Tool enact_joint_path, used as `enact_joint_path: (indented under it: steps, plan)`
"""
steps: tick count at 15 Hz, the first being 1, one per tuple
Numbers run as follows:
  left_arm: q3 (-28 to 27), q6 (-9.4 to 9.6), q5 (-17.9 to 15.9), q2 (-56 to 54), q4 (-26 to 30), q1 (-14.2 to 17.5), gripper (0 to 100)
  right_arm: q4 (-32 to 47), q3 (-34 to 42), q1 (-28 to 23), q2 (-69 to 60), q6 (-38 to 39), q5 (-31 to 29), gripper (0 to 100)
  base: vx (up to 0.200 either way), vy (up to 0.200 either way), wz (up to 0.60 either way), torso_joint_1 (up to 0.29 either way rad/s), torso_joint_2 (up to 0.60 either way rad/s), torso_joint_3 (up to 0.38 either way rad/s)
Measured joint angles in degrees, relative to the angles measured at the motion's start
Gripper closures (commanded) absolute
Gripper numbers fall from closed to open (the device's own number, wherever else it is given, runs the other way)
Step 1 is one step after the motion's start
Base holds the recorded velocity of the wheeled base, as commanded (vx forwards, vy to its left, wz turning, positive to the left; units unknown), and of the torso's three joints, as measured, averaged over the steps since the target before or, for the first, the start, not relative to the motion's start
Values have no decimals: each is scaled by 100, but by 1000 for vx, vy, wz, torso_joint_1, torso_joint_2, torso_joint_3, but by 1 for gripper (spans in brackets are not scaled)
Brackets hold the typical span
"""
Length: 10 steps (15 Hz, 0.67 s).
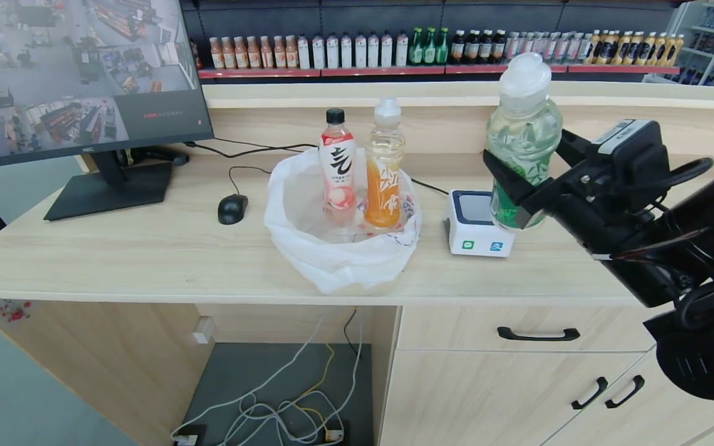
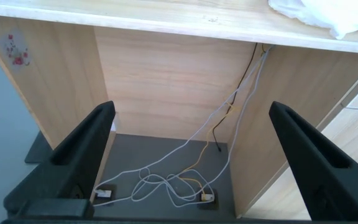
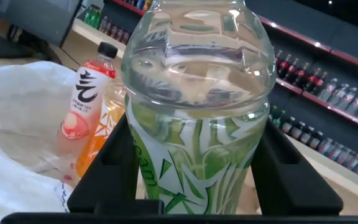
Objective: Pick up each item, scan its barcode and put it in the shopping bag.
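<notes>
My right gripper is shut on a clear bottle with a green label and white cap, holding it upright just above the white barcode scanner on the counter. The same green-label bottle sits between the dark fingers in the right wrist view. A white shopping bag stands open at the counter's middle with a pink bottle and an orange bottle upright inside. My left gripper is held open in front of the counter, facing the knee space with cables.
A monitor on its stand sits at the back left, a black mouse and its cable beside the bag. Drawers with black handles lie under the counter's right half. Shelves of bottles line the back wall.
</notes>
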Motion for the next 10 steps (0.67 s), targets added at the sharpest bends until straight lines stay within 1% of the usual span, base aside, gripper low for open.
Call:
enact_joint_path:
  steps: [2, 4, 8, 10]
  plan:
    - [0, -2, -2, 0, 0, 0, 0, 4, -168, -60, 157, -488, 238, 100, 0, 0, 0, 0, 0, 0]
    - [0, -2, 0, 0, 2, -5, 0, -2, -441, -83, 334, -699, 373, 100, 0, 0, 0, 0, 0, 0]
    - [0, 0, 0, 0, 0, 2, 0, 0, -1086, -99, 805, -1145, 462, 100, 0, 0, 0, 0, 0, 0]
    - [0, -2, 0, 0, 2, 0, 0, -9, -1307, -107, 996, -1626, 747, 100, 0, 0, 0, 0, 0, 0]
